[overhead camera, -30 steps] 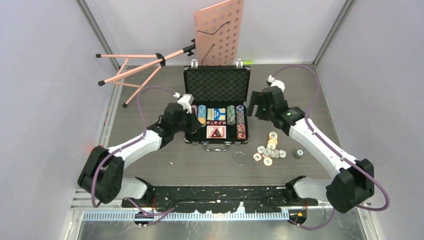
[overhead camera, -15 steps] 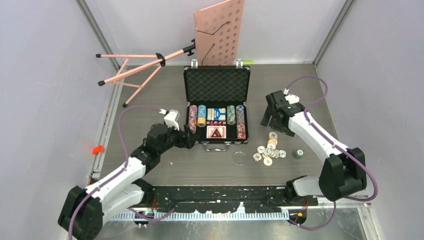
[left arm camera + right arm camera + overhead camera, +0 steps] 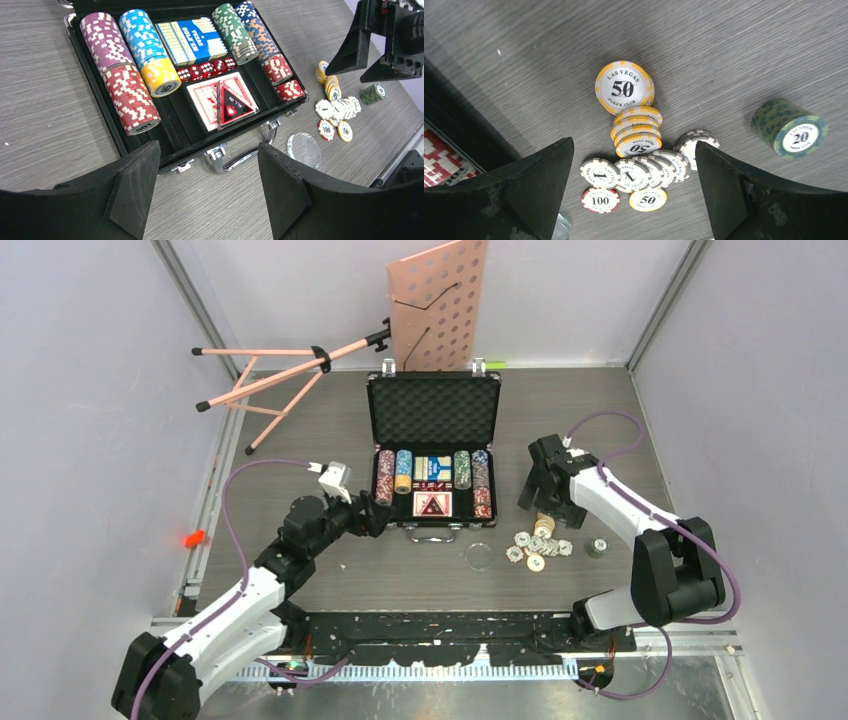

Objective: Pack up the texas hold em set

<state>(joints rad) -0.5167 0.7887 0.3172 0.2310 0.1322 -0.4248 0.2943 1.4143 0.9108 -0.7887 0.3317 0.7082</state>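
Right end effector [image 3: 634,145], released and empty, just above loose poker chips [image 3: 624,89] beside the briefcase [image 3: 433,410]

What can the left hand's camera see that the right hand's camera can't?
Only the left wrist camera shows the blue card deck, the red dice, the purple chip row and the clear disc. Only the right wrist camera gets close enough to read Las Vegas Poker Club on the yellow 50 chip. Both show the loose chips and the small green stack.
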